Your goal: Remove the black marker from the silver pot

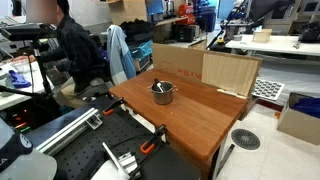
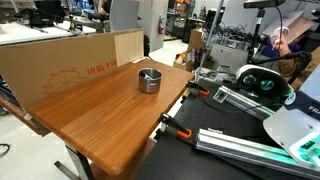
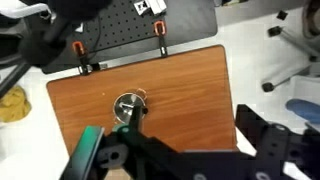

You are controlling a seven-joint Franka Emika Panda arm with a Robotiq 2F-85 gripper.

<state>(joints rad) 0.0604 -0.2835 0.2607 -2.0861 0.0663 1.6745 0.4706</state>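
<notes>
The silver pot [image 1: 163,93] stands alone near the middle of the wooden table [image 1: 190,120]. It also shows in the other exterior view [image 2: 149,80] and, small, in the wrist view [image 3: 128,105]. The black marker [image 1: 160,87] lies inside the pot and leans across its rim; it also shows in an exterior view [image 2: 150,73]. In the wrist view it is only a dark streak. My gripper [image 3: 190,116] shows only in the wrist view. It is high above the table, open and empty, and its left finger overlaps the pot's edge in the picture.
Cardboard panels [image 1: 205,68] stand along one edge of the table. Orange clamps [image 3: 160,28] grip the edge next to a black perforated board [image 3: 120,20]. A person [image 1: 75,50] sits beyond a corner. A round grille [image 1: 245,139] lies on the floor.
</notes>
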